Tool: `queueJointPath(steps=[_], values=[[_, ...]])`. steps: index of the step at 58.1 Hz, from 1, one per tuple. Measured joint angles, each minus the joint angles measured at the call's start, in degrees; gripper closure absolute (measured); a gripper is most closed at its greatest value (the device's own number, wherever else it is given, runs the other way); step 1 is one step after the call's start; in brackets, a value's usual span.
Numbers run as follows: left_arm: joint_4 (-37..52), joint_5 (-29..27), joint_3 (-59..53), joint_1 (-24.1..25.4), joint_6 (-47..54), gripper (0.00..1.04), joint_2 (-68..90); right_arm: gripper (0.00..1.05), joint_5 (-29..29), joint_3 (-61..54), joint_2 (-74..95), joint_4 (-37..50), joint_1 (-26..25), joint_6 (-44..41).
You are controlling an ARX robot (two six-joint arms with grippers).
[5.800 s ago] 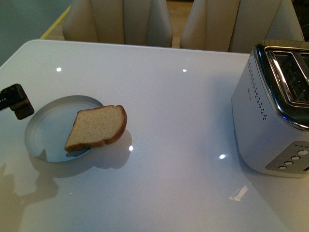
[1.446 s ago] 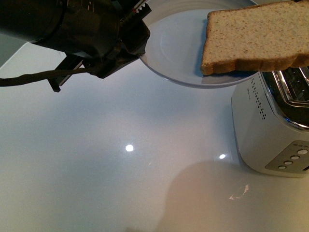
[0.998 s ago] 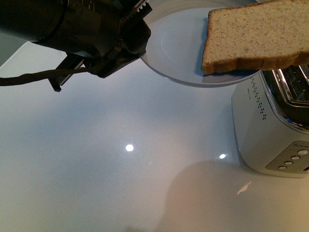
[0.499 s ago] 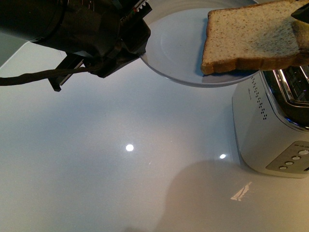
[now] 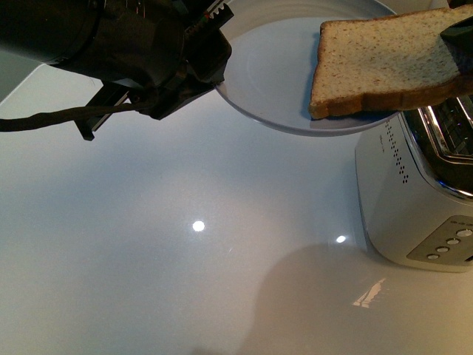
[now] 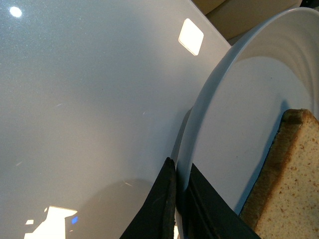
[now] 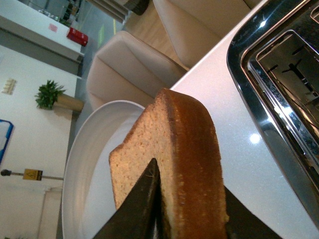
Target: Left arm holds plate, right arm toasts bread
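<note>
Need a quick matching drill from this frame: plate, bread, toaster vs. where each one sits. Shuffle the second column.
1. plate
2. bread
3. toaster

a. stands on the table
b. rim clamped by the left gripper, off the table
c. between the fingers of the right gripper

Pairs: 1-b, 2-c, 3-a

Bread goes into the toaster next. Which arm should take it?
Right. The right gripper straddles the bread slice, one finger on each face, with the toaster and its open slots right beside it. The left gripper is clamped on the plate rim, holding it up.
</note>
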Motion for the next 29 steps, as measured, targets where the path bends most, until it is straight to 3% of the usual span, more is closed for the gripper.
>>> queueJointPath(steps=[6,22,29], values=[[0.00,-0.02,0.00,0.00,-0.04,1.02,0.00,1.00,0.00,0.00,-2.60,-0.17,-0.02,-1.57],[0.00,-0.02,0.00,0.00,-0.22,1.02,0.00,1.01,2.10,1.95,-15.08,-6.19,-1.88,-9.92],[0.00,-0.02,0.00,0.00,-0.22,1.02,0.00,1.01,2.62,4.48,-20.37,-9.73,-4.57,-17.79]])
